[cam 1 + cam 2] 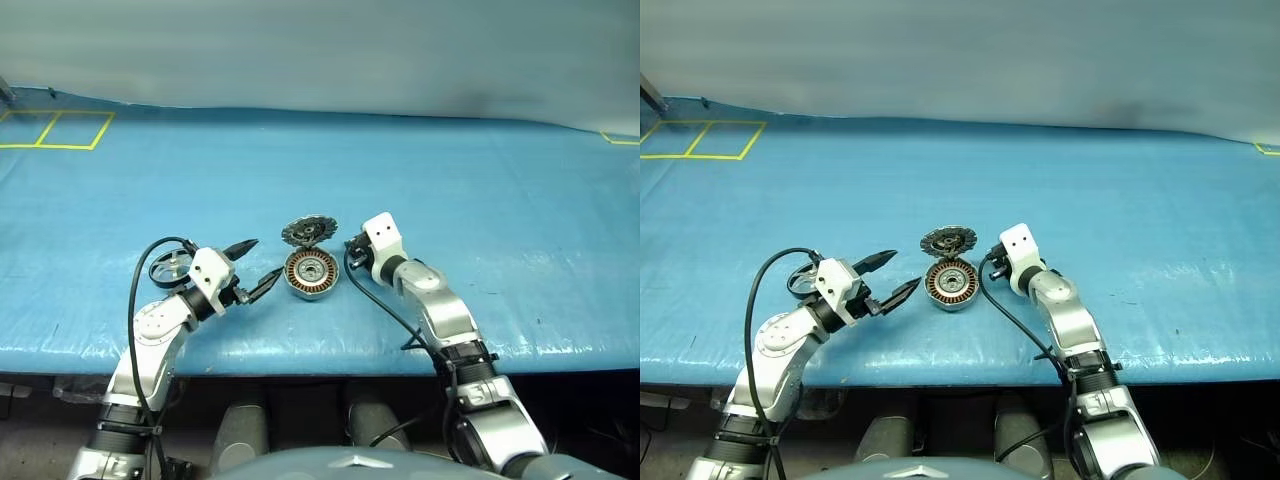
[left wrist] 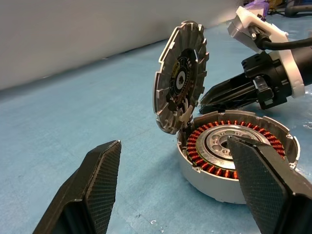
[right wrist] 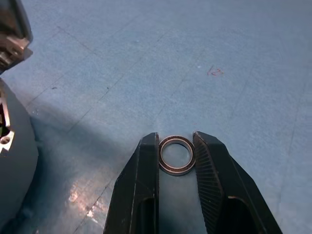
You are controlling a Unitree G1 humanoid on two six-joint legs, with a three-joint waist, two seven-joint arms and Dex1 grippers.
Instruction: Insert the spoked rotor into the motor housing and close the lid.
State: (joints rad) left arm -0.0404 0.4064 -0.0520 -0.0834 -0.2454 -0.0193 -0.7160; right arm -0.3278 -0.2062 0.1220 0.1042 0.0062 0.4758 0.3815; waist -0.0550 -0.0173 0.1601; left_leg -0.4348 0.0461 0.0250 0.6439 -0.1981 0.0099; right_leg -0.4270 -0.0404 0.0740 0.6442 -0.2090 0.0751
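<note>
Copper windings show bare in the motor housing (image 1: 311, 273) with the lid (image 2: 179, 96) tipped up, so nothing's inserted yet: spoked rotor (image 1: 170, 268) sits behind the wide-open left gripper (image 1: 253, 267), right gripper (image 3: 176, 155) pinching a small ring (image 3: 176, 155).

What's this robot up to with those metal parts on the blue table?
It is assembling a small motor. The motor housing sits on the blue table with its lid standing open, copper windings showing. The right gripper pinches a small ring beside the housing. The left gripper waits open on the other side. The spoked rotor lies behind the left arm, not yet inserted.
</note>
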